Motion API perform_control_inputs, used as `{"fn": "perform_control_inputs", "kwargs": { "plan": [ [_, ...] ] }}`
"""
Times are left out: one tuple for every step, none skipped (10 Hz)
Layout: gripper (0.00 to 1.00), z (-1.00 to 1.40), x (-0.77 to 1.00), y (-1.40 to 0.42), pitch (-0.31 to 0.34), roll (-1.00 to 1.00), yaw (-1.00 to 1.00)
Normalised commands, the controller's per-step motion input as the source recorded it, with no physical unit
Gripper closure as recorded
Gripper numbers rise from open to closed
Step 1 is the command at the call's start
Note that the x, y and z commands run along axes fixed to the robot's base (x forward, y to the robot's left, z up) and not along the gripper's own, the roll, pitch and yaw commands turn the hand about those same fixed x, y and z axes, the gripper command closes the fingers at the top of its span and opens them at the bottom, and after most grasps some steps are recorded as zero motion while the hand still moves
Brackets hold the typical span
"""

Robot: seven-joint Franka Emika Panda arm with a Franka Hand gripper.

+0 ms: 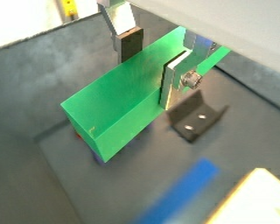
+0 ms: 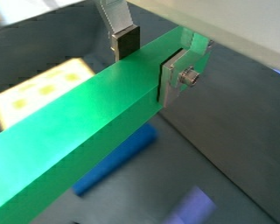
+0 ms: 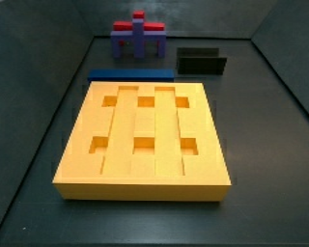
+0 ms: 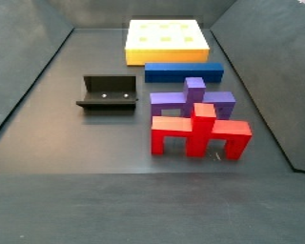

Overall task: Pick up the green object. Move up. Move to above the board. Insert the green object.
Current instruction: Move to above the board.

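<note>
The green object [image 1: 119,101] is a long bright-green block held up off the floor; it also fills a wrist view [image 2: 84,122]. My gripper [image 1: 152,66] is shut across it near one end, one silver finger on each long side, as the wrist view [image 2: 150,63] also shows. The board [image 3: 144,121] is a yellow-orange slab with two rows of three square holes, lying flat on the floor; it also shows in a side view [image 4: 168,38] and below the block in a wrist view [image 2: 43,87]. Neither the gripper nor the green object shows in the side views.
The fixture [image 3: 203,63] stands past the board's far end, also seen in a side view [image 4: 107,93] and a wrist view [image 1: 192,118]. A flat blue slab [image 4: 183,71] lies next to the board. A purple piece and a red piece [image 4: 193,119] stand beyond it. Grey walls enclose the floor.
</note>
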Motion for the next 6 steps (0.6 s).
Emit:
{"fn": "perform_control_inputs", "kwargs": {
  "plan": [
    [1.00,0.20,0.44,-1.40,0.049,0.03,1.00],
    [1.00,0.20,0.47,-1.40,0.060,0.01,1.00],
    [1.00,0.21,0.48,-1.40,0.068,0.02,1.00],
    [1.00,0.21,0.49,-1.40,0.079,0.02,1.00],
    [1.00,0.22,0.52,-1.40,0.088,0.02,1.00],
    [1.00,0.22,0.55,-1.40,0.094,0.02,1.00]
  ]
}}
